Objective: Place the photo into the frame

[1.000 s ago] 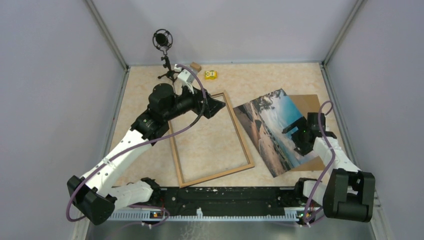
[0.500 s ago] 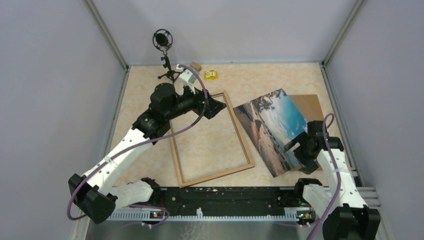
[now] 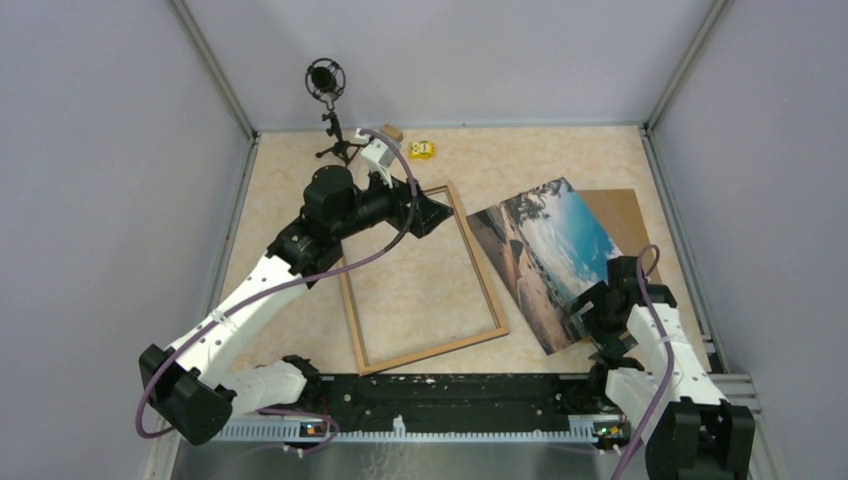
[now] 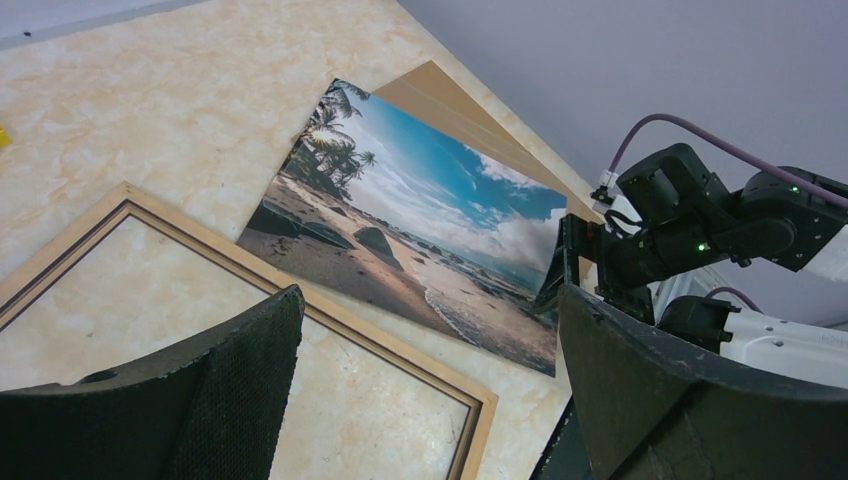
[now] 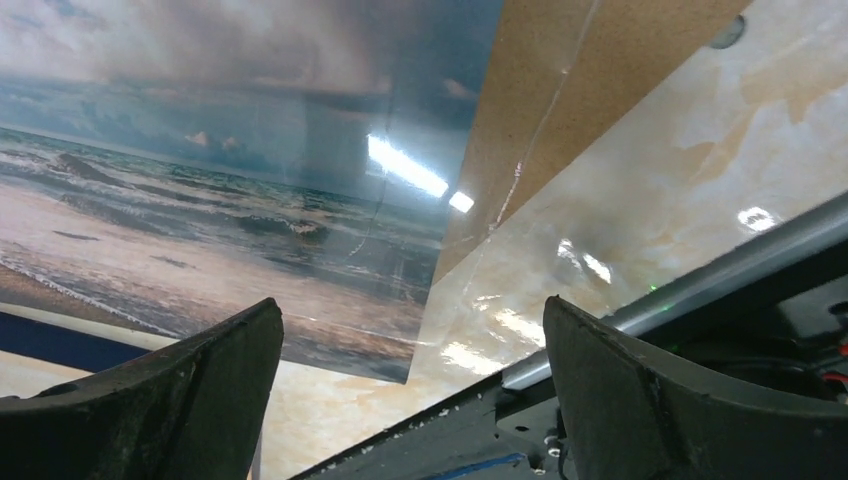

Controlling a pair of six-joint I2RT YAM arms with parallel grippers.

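- Photo (image 3: pixel 545 255) lies face up on the table (image 3: pixel 560 155), at about 3 o'clock from the frame (image 3: pixel 487 285) and just beside it. It partly covers a brown backing board (image 3: pixel 622 208).
- My left arm reaches from 7 o'clock out toward 1 o'clock with its elbow raised. The left gripper (image 3: pixel 432 212) hangs over the frame's far right corner, fingers spread wide with nothing between them.
- My right arm is folded back close to its base. The right gripper (image 3: pixel 585 305) sits at the photo's near right corner, aimed almost straight down. Its fingers (image 5: pixel 170 400) are wide apart and grasp nothing.
- I cannot tell whether the right gripper touches what lies beneath it.
- From above, the left arm covers the frame's far left corner and part of its left rail. The right gripper hides the photo's near right corner, and much of the board is under the photo.
- The photo's long axis runs from 11 to 5 o'clock. The palms are at the far end, the sky is along the 2 o'clock side and the shore along the 8 o'clock side.
- The frame lies flat with its light wood face up. Its long axis is a little off 12 to 6, nearly parallel with the photo.
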